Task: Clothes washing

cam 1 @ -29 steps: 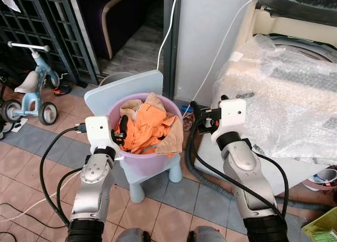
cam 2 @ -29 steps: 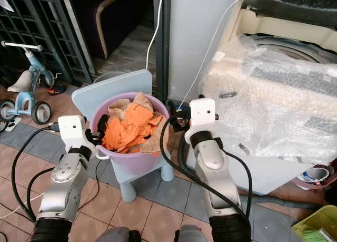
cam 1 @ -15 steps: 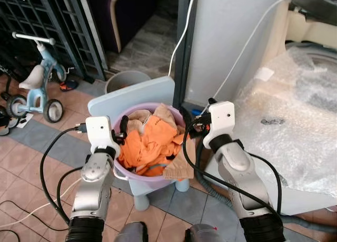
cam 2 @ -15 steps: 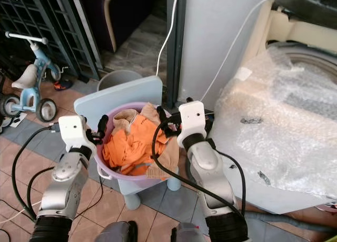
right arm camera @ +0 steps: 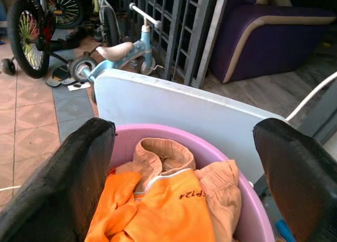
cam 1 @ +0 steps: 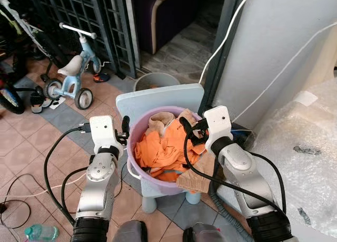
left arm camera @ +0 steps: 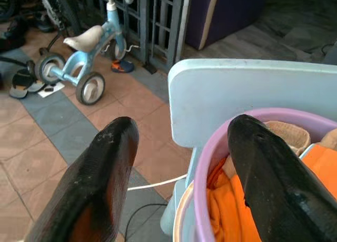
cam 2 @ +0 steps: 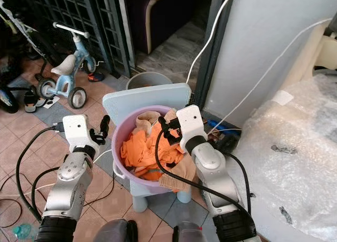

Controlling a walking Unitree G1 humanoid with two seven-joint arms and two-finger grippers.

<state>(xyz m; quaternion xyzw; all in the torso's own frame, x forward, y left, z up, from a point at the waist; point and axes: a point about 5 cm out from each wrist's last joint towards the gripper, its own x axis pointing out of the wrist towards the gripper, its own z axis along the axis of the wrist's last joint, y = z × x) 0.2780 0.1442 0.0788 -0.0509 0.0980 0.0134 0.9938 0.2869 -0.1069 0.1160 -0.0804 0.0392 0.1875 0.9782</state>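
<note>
Left eye view: a round purple plastic basin [cam 1: 138, 171] heaped with orange and tan clothes [cam 1: 163, 149] is sitting on the seat of a small pale blue plastic chair [cam 1: 158, 100], which is standing on the tiled floor [cam 1: 31, 147]. The left gripper [cam 1: 125, 127] is hovering at the basin's left rim and the right gripper [cam 1: 185, 127] is reaching over its right rim, above the clothes. A tan piece is hanging over the basin's front-right edge.

Right eye view: a bubble-wrapped appliance [cam 2: 295, 163] is standing to the right, and a light blue child's tricycle [cam 2: 63, 76] is waiting by the dark metal gate.

Left wrist view: the jaws are standing wide open, just short of the purple rim, holding nothing.

Right wrist view: these jaws are also spread wide and empty, with the orange garment lying between them.

The robot seems to be bracketing the basin for a two-handed lift. Next, both sets of jaws probably need to close on opposite rims evenly, keeping the load level.
</note>
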